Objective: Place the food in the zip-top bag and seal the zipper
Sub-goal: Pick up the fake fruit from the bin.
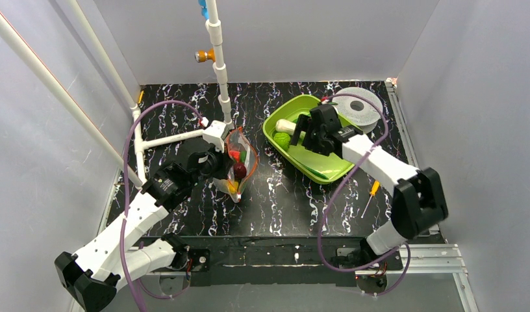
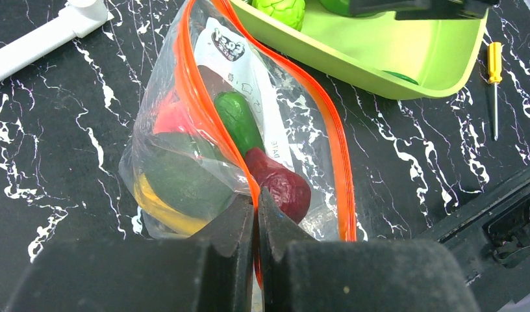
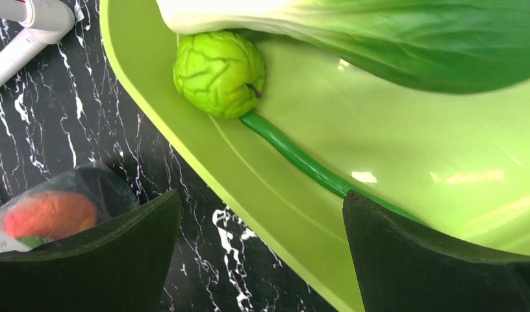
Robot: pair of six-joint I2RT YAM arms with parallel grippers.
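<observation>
The lime-green tray (image 1: 327, 170) sits just right of the middle of the table. The right gripper (image 3: 259, 214) hangs over the tray's near-left rim with its fingers spread wide and nothing between them. To the tray's left, the zip-top bag (image 2: 295, 123) stands with its mouth gaping. The left gripper (image 2: 256, 201) is pinched tight on the near lip, at the red-orange zipper (image 2: 337, 149).

The step looks like the next pick. The bok choy (image 3: 379, 32) is the bulkiest piece and would crowd the bag. The round green fruit (image 3: 218, 73) beside it suits the open jaws better, provided they straddle it squarely. The long green pepper (image 3: 295, 159) lies flat and thin, so it needs a low pinch across its width. The left arm should hold the mouth steady.

A white label (image 2: 228, 44) inside the bag carries a logo and handwriting, both too blurred to read.
</observation>
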